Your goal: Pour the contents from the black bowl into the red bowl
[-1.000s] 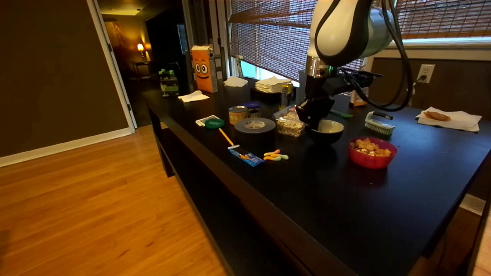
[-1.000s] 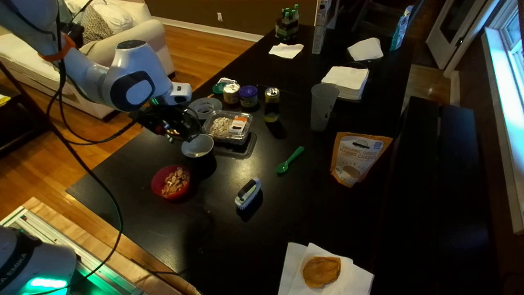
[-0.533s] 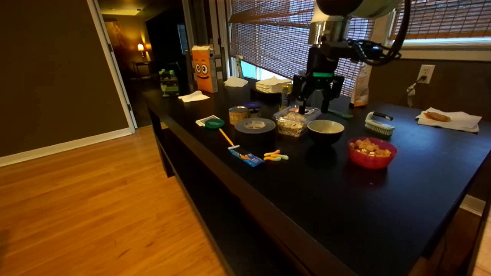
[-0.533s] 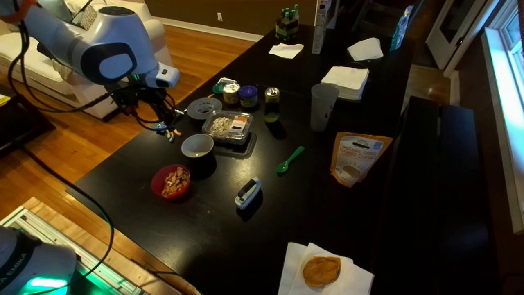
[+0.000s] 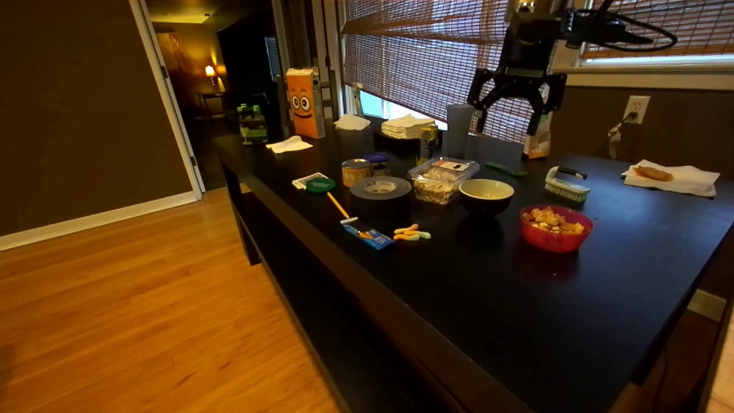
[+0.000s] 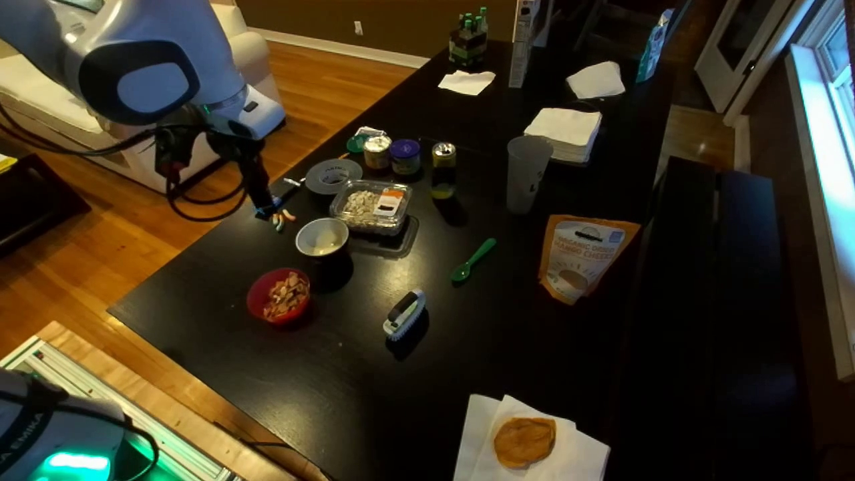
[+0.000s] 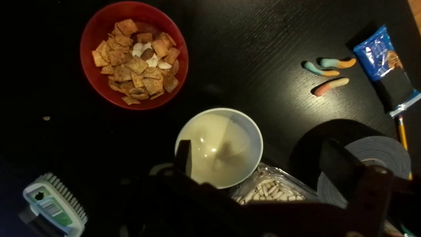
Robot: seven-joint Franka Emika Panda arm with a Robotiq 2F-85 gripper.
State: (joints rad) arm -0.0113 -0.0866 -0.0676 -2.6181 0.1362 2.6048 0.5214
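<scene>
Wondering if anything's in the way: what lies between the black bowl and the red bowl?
Only bare dark tabletop shows between the black bowl and the red bowl in the wrist view.

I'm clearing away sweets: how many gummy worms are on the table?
3, all near the blue wrapper in the wrist view: upper worm, middle worm just below it, and the pinkish lower worm. No others show.

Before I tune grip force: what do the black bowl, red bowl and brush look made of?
Black bowl: probably glossy glazed ceramic; sharp highlights inside.
Red bowl: likely plastic, soft sheen; same red inside and out.
Brush: seemingly plastic, satin; smooth, pale, rounded body.
</scene>
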